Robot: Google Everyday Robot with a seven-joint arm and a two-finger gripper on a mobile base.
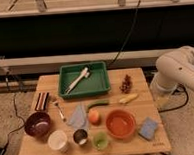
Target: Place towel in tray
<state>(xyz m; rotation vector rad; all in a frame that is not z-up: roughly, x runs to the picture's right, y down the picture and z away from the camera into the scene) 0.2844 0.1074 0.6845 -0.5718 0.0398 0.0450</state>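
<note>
A grey-blue towel (78, 117) lies crumpled on the wooden table (140, 76), left of centre. The green tray (98, 84) stands at the table's back centre, well behind the towel, with a white utensil (78, 79) lying in it. My white arm (182, 68) shows, at the right edge beside the table. My gripper is in view.
Around the towel are a fork (59, 110), a dark red bowl (37, 123), a white cup (58, 141), a metal cup (80, 137), a green cup (100, 140), an orange fruit (94, 116) and an orange bowl (120, 123). A blue sponge (148, 128) and grapes (125, 83) lie right.
</note>
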